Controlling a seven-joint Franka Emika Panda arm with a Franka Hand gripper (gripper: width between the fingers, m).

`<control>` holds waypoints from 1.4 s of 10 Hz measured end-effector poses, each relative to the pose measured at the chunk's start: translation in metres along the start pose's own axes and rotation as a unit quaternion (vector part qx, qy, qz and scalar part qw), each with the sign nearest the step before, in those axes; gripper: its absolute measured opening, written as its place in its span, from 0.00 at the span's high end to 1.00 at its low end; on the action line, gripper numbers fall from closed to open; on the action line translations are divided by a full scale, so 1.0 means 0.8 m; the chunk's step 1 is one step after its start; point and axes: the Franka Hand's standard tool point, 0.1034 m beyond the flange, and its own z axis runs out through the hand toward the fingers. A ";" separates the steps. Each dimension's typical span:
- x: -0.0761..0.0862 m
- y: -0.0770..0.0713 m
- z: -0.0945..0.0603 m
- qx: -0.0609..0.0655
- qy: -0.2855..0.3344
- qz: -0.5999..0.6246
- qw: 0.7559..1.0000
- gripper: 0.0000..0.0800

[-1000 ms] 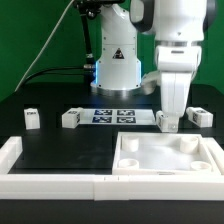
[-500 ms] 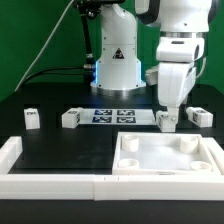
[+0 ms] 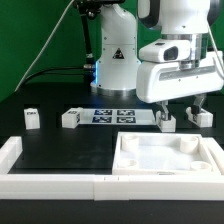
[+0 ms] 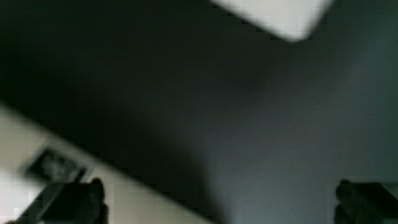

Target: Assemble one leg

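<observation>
Four legs logged, operator, all loose on the black table [image 3: 60, 142]: two at the exterior view's left [image 3: 32, 118] [image 3: 70, 119], two at its right behind the panel [image 3: 130, 160]. None sits in a corner socket, so I judge the fitting not yet begun.

Operator: Where is the gripper, and why there?

Inspector: Your gripper [image 3: 176, 112] hangs low over the right-hand pair, closer to the leg [image 3: 166, 122] just beside the marker board [image 3: 112, 115] than to its neighbour [image 3: 203, 116]. The jaws stand wide apart and carry nothing. The wrist view agrees: the fingertips [image 4: 71, 203] are far apart with mostly dark table between them. The hand is turned broadside to the exterior camera, which I read as setting the fingers across that leg's flat faces ahead of a descent.

Operator: Any concern?

Inspector: One. The wrist view is blurred. A pale tagged shape [image 4: 59, 165] beside one finger is probably the leg, unconfirmed. It appears off-centre, so you should correct sideways before closing.
</observation>
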 end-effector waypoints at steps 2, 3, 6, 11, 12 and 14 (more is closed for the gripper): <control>0.000 -0.031 0.003 0.005 -0.003 0.053 0.999 0.19; 0.001 -0.050 0.005 0.006 -0.005 0.063 0.998 0.19; 0.002 -0.081 0.002 0.010 -0.005 0.050 0.999 0.19; -0.006 -0.086 0.005 0.010 -0.038 0.043 0.998 0.19; -0.014 -0.085 0.004 0.008 -0.099 0.042 0.994 0.19; -0.017 -0.090 0.007 0.004 -0.193 0.055 0.980 0.19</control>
